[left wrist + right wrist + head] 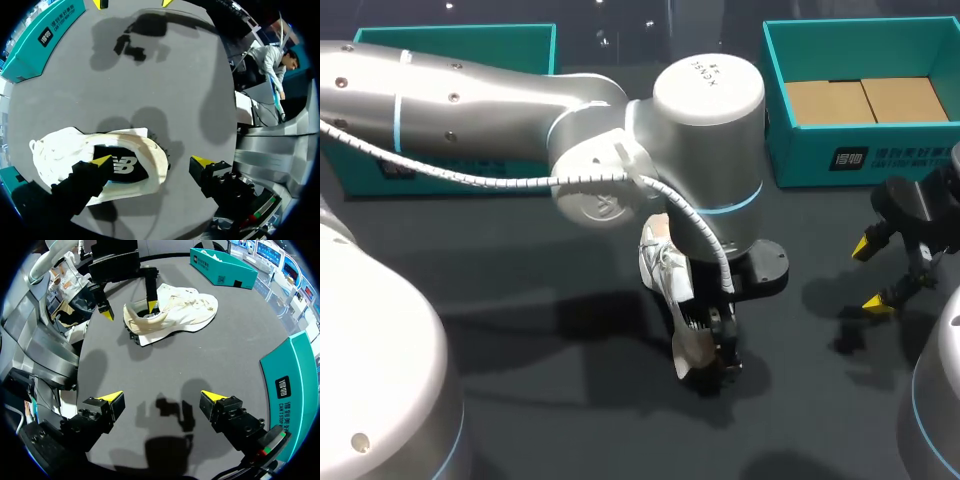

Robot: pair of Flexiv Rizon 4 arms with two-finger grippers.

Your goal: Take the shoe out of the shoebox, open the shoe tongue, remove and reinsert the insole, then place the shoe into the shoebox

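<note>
One step judged done | found shoe (665,275) upright at middle of surface (570,420), outside far-right shoebox (860,150) | noted left end effector (152,161) spread, one finger inside shoe over insole (122,167), other beyond heel | noted right end effector (162,396) spread, empty, right side | judged remaining: insole out and back, reboxing

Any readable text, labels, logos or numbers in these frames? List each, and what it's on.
Right teal cardboard shoebox, front wall: white label block, too blurred to read.
Left teal cardboard shoebox, front wall: same kind of white label, too blurred to read.
Round grey joint cap on the left arm: one line of small print, too small to read.
Black insole inside the white lace-up shoe: white brand logo, not quoted.
No numbers or signs can be read.
</note>
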